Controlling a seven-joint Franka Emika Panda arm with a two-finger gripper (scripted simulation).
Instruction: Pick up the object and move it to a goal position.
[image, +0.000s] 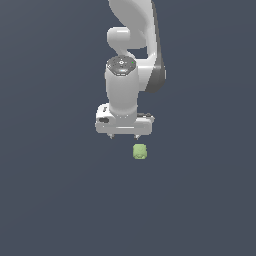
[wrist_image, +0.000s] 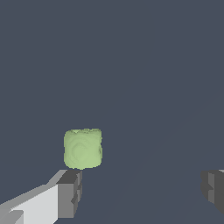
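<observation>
The object (image: 139, 151) is a small pale-green stubby lump lying on the dark floor, just below the white gripper (image: 124, 136) and slightly toward the exterior view's right. In the wrist view the object (wrist_image: 82, 148) shows a faint ring on its face. It lies just beyond one grey fingertip (wrist_image: 70, 192) and is not between the fingers. The other fingertip (wrist_image: 213, 189) stands far off at the picture's edge, so the gripper (wrist_image: 141, 191) is open wide and holds nothing.
The white arm (image: 135, 45) rises behind the gripper toward the top of the exterior view. Plain dark grey floor (image: 60, 200) surrounds the object on all sides.
</observation>
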